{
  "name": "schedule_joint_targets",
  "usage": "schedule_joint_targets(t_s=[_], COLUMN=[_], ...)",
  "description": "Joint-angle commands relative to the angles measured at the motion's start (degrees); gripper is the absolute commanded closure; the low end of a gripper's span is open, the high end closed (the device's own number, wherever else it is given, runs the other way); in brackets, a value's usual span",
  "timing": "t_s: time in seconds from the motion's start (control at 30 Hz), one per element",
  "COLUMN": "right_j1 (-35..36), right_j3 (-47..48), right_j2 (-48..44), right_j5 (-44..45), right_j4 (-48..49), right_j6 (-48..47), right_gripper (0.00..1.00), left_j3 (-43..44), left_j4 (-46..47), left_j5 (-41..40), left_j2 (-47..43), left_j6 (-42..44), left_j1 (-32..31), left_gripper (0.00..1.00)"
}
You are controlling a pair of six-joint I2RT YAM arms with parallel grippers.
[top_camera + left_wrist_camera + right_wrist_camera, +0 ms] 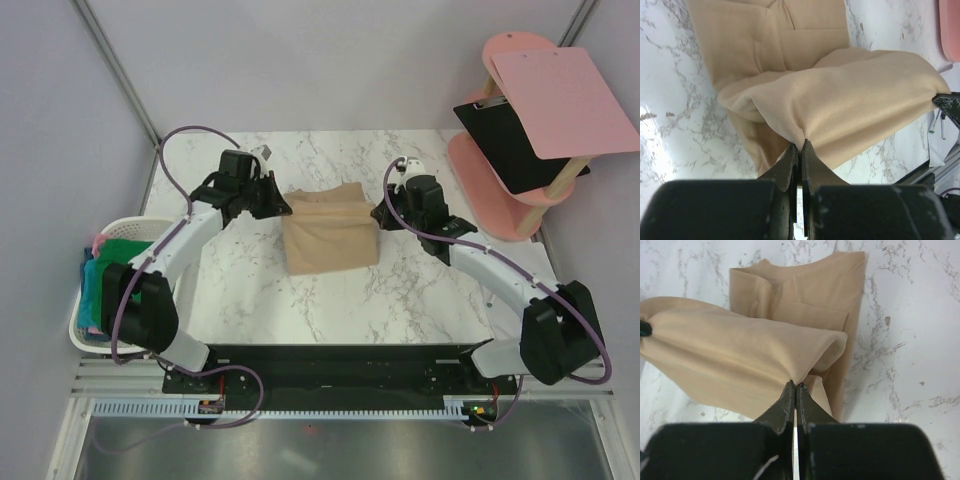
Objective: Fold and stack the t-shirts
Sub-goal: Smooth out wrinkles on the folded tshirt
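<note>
The tan t-shirt (330, 230) lies partly folded in the middle of the marble table. My left gripper (283, 208) is shut on its near left corner and my right gripper (378, 215) is shut on its near right corner. Both hold that edge lifted, stretched between them. In the left wrist view the tan t-shirt (840, 95) hangs from my left gripper (801, 142). In the right wrist view the tan t-shirt (740, 355) is pinched in my right gripper (795, 385). Green, teal and pink t-shirts (105, 270) lie in the basket at the left.
A white slatted laundry basket (125, 232) stands off the table's left edge. A pink stand (500, 180) with a pink clipboard (565, 100) and a black one (510, 145) stands at the far right. Grey walls close the back and sides.
</note>
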Motion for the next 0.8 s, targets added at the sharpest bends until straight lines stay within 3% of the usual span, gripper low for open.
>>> schedule_joint_targets(t_s=[0.0, 0.23, 0.5, 0.67, 0.73, 0.77], right_j1=[-0.46, -0.73, -1.26, -1.61, -1.7, -1.7], right_j3=[4.85, 10.57, 19.44, 29.0, 32.01, 34.63], right_j2=[6.65, 18.69, 30.82, 41.01, 45.13, 46.37], right_j5=[6.14, 8.34, 11.58, 12.21, 13.17, 13.52], right_j4=[5.83, 14.29, 20.27, 18.61, 17.29, 15.54], right_j6=[-3.4, -4.1, -4.72, -4.28, -3.41, -2.97], right_gripper=[1.0, 1.0, 0.98, 0.96, 0.92, 0.89], left_j3=[6.54, 15.41, 18.41, 24.55, 28.32, 29.82], left_j4=[0.8, 2.2, 6.25, 6.34, 5.46, 5.11], left_j5=[-2.11, -5.18, -4.48, -2.38, -0.98, -0.27], left_j2=[6.19, 17.7, 25.79, 32.03, 35.97, 37.56], left_j6=[1.94, 2.12, 1.06, 1.15, 1.33, 1.41], left_j1=[0.69, 1.74, 4.64, 6.14, 6.49, 6.66], left_gripper=[0.98, 0.98, 0.98, 0.98, 0.9, 0.77])
